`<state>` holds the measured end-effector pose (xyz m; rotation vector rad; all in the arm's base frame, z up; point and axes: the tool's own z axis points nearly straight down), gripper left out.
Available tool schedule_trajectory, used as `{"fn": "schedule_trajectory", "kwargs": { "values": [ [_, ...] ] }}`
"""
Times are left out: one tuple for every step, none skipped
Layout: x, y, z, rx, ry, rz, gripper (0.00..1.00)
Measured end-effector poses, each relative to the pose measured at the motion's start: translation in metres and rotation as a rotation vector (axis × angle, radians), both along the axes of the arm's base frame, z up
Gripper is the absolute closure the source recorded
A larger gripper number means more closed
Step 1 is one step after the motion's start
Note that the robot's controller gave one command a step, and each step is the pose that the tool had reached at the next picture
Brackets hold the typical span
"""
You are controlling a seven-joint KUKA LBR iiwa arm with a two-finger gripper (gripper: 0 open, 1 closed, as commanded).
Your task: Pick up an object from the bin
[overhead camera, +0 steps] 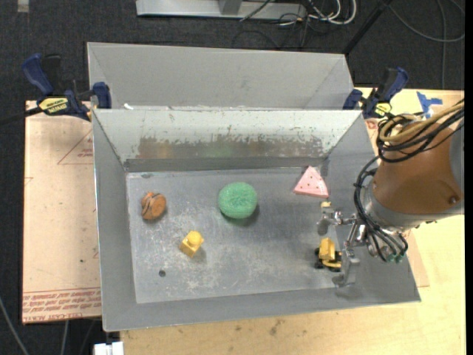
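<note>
Claw (338,248) first: it sits low in the grey metal bin (222,132), in the corner where the right wall meets the front wall, hanging under the arm's orange cover (417,183) and its loops of cable. Right against its left side lies a small yellow-and-black thing (326,255), perhaps a toy, too small to name more exactly. The two look to be touching or nearly so. Whether the claw is open, closed or clamped on that piece, I cannot tell; its metal parts and the piece overlap from this angle.

As for the task, nothing is lifted clear of the floor. The yellow-and-black piece rests on the bin bottom, so I judge that the pick is at the reaching or closing stage. A firm grip and the lift out of the bin are yet to be done.

The other things are spread out singly. A pink triangular wedge (311,183) lies near the claw, behind it and slightly to the left, toward the back wall. A green round disc (238,200) lies further left and a little back. A small yellow block (192,242) sits well apart to the left, about level with the claw. A brown-and-orange rounded lump (152,205) is farthest off, close to the left wall.
</note>
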<state>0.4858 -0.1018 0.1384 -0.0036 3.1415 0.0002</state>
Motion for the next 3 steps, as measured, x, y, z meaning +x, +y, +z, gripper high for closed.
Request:
{"fn": "schedule_trajectory", "kwargs": {
  "values": [
    [0.0, 0.0, 0.0, 0.0, 0.0, 0.0, 1.0],
    [0.0, 0.0, 0.0, 0.0, 0.0, 0.0, 1.0],
    [0.026, -0.01, 0.17, -0.002, -0.009, 0.007, 1.0]
  ]
}}
